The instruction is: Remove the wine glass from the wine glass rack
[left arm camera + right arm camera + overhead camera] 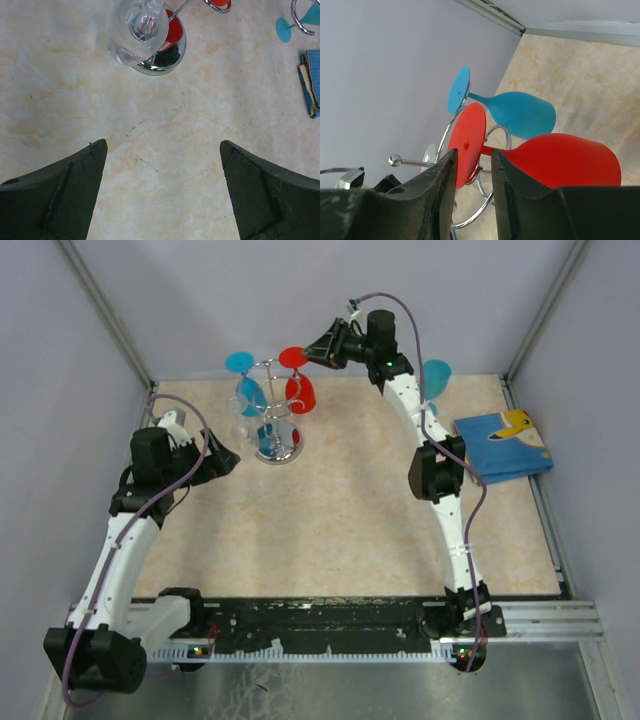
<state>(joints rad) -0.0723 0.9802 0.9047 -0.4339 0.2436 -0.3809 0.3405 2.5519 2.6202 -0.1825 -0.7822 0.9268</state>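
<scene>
The silver wire wine glass rack (pixel 279 445) stands at the back of the table, left of centre. Upside down from its arms hang a red wine glass (pixel 300 392), a blue one (pixel 249 396) and a clear one (pixel 137 30). My right gripper (pixel 318 348) is up at the rack's top. In the right wrist view its jaws (pixel 472 160) stand a narrow gap apart on either side of the red glass's foot (pixel 467 140); the stem runs behind the right finger and the bowl (pixel 560 160) lies beyond. My left gripper (pixel 162 150) is wide open and empty, over bare table to the rack's left.
Another blue glass (pixel 436 375) stands at the back right, behind my right arm. A blue cloth (pixel 505 445) with a yellow mark lies at the right edge. The rack's chrome base (pixel 167 55) is ahead of my left gripper. Grey walls close in the back and both sides.
</scene>
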